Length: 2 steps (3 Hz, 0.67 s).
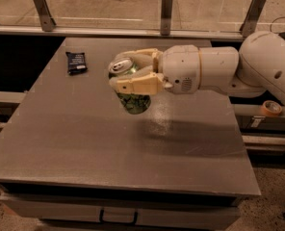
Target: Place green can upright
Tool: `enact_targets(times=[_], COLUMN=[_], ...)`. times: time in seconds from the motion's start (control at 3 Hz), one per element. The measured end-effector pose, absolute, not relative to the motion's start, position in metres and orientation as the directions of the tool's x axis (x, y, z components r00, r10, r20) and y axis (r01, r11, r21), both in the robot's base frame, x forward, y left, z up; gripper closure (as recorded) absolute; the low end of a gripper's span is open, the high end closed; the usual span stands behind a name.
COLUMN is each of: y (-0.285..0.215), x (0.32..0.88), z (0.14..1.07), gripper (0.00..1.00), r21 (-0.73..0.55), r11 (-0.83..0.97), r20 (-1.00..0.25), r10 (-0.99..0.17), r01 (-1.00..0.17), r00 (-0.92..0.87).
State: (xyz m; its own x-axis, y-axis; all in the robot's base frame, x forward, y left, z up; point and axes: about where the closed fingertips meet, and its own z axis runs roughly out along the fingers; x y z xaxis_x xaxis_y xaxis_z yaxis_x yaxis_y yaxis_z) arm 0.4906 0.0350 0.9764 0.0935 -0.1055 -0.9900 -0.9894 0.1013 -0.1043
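Note:
The green can (133,101) has a green-and-black patterned body and a silver top (120,65) with a pull tab. It is held nearly upright, top tilted a little to the left, over the middle of the grey table (84,143). My gripper (124,73) reaches in from the right and is shut on the can's upper half, its cream fingers (135,84) on both sides. The can's bottom is at or just above the tabletop; I cannot tell if it touches. The crushed silver-blue can is hidden behind my arm.
A dark snack packet (76,62) lies at the table's back left. A metal railing with posts (166,11) runs behind the table. A roll of tape (270,108) sits on a ledge at the right. A drawer handle (118,219) is below the front edge.

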Motion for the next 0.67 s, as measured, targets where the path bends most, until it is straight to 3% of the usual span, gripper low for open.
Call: enact_targets(times=[0.33, 0.67], y=[0.017, 0.007], x=[0.487, 0.486], z=[0.964, 0.948], gripper=[1.0, 0.83], r21=[-0.141, -0.127], r11=[0.111, 0.13], r20=[-0.989, -0.992], r10=[-0.065, -0.008], r01=[-0.984, -0.983], r00=[0.134, 0.127])
